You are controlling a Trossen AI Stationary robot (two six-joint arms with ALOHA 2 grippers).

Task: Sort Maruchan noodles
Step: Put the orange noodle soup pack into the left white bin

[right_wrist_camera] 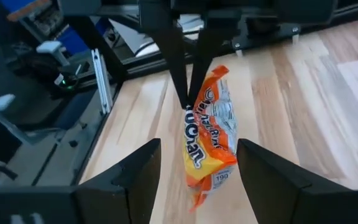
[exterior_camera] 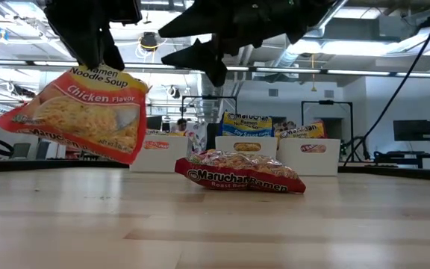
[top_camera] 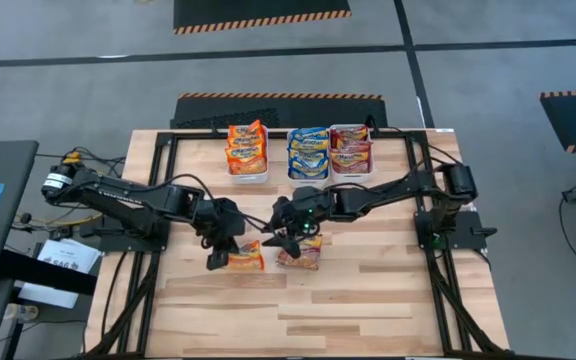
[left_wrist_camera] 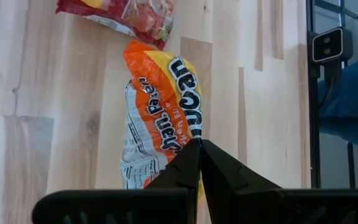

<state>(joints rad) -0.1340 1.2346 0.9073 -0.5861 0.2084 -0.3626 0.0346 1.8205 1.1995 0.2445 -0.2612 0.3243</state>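
An orange Maruchan noodles packet (exterior_camera: 80, 112) hangs in the air over the table's middle, with my left gripper (left_wrist_camera: 199, 152) shut on it. My right gripper (right_wrist_camera: 197, 149) is open. Its two fingers stand on either side of the hanging orange packet (right_wrist_camera: 209, 140) with a gap on each side. A dark red packet (exterior_camera: 239, 174) lies flat on the table just right of the orange one, under the right gripper (top_camera: 286, 238). Further packets stand in three white bins at the far edge. My left gripper pinches the orange packet's upper edge (left_wrist_camera: 182, 134) between its two shut fingers, which come slanting down from above on the table's left side. The packet hangs below the fingers, tilted and clear of the table.
At the far edge stand a bin with orange packets (top_camera: 247, 152), a bin with blue packets (top_camera: 308, 153) and a bin with dark red packets (top_camera: 351, 148). Bare wood lies toward the near edge (top_camera: 348, 310). Black frame rails (top_camera: 423, 200) run along both sides.
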